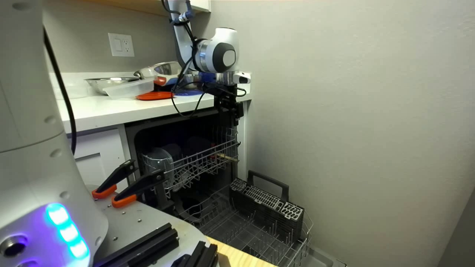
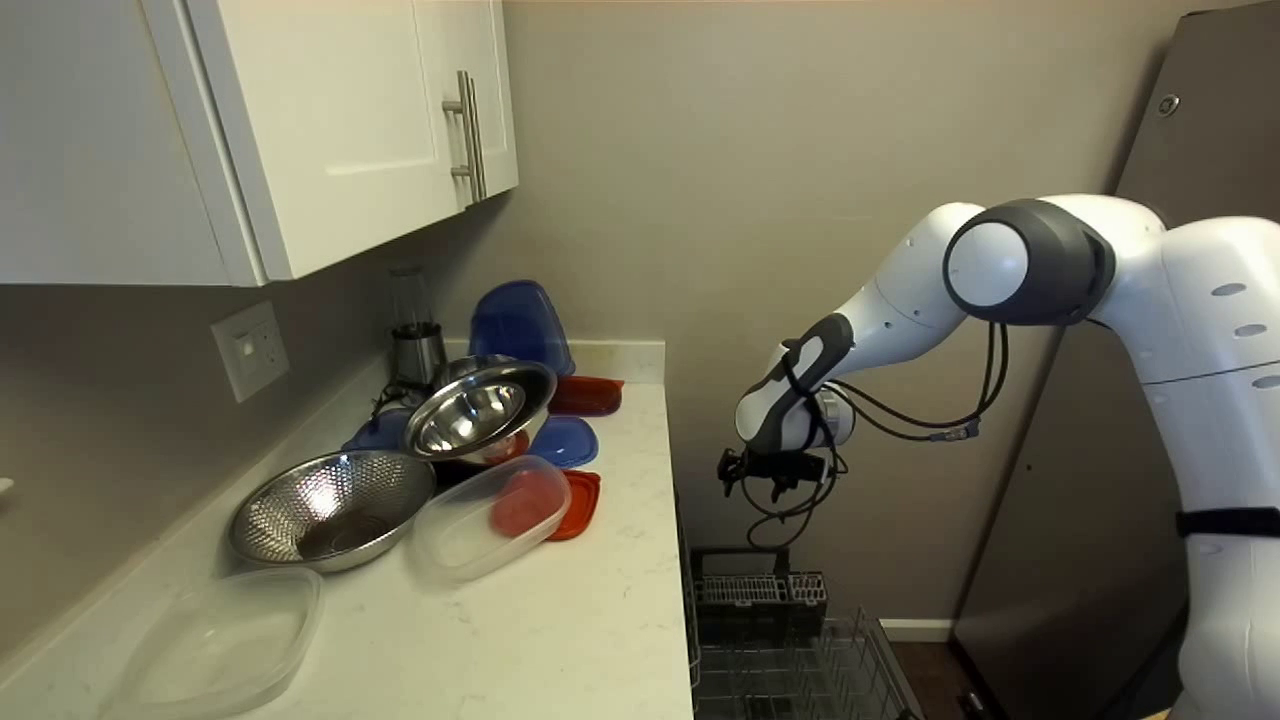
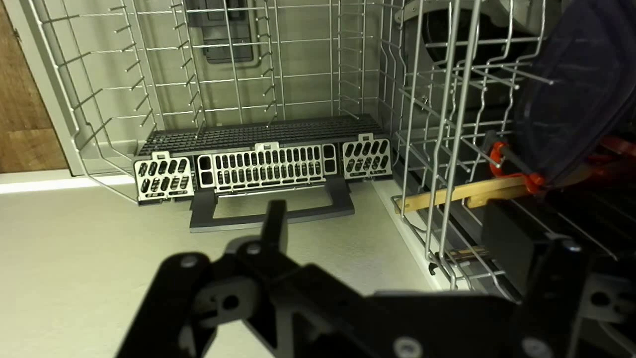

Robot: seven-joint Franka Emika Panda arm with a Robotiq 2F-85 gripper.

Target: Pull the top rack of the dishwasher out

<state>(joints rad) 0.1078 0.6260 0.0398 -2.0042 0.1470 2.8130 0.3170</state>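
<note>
The top rack (image 1: 200, 158) is a grey wire basket inside the dishwasher (image 1: 178, 128), holding clear and dark containers. Its front rail lies close to the front of the opening. In an exterior view my gripper (image 1: 236, 118) points down above the rail's right end, near the wall. In the wrist view the gripper (image 3: 387, 214) is open, with its fingers wide apart and empty. The top rack's front wires (image 3: 463, 99) run between the fingers, below the tips; no contact shows. The gripper (image 2: 755, 475) also shows in an exterior view, where the counter hides most of the top rack.
The lower rack (image 1: 237, 222) is pulled out, with a dark cutlery basket (image 1: 267, 207) and raised handle by the wall. The counter (image 2: 570, 610) above holds metal bowls and plastic containers. A wooden handle (image 3: 437, 195) pokes through the top rack's front wires. Clamps (image 1: 144, 183) stand near the opening.
</note>
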